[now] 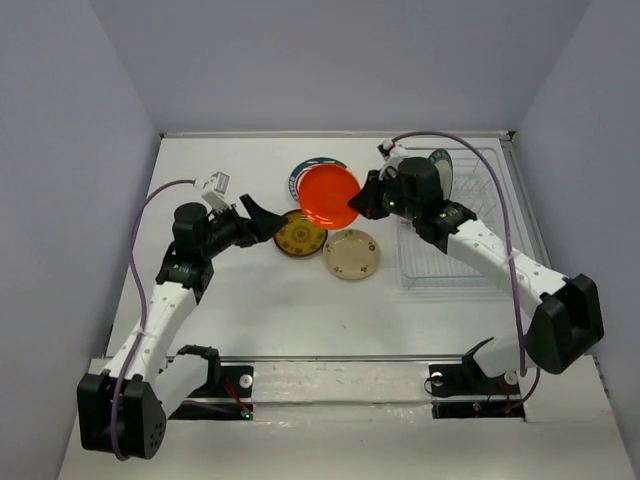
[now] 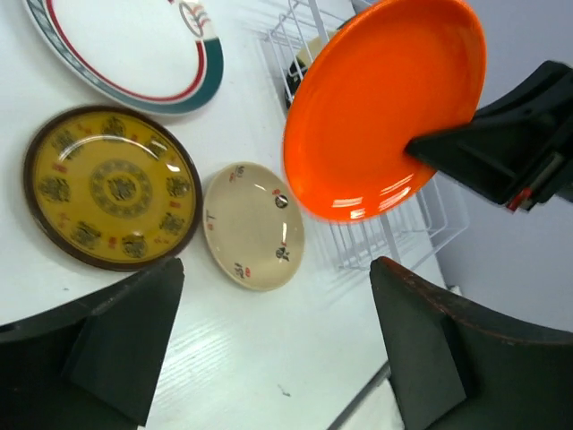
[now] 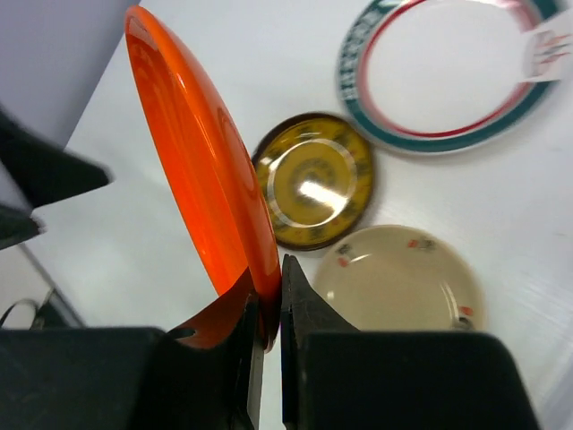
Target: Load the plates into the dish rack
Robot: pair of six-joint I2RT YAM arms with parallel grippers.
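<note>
White table (image 1: 260,300). Our right gripper (image 3: 270,282) pinches the orange plate (image 1: 328,195) by its rim; our left gripper (image 2: 277,269) is spread wide, empty. That rim-only hold may slip.

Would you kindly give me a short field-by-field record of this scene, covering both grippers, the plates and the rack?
Right gripper: shut on the rim of the orange round plate, held tilted above the table
Left gripper: open, holding nothing, apart from the orange plate
Lying flat: mustard-brown patterned plate, cream plate, white plate with green and red rim
White wire dish rack: at the table's right, contents mostly hidden
Task state: orange plate not yet in the rack
</note>
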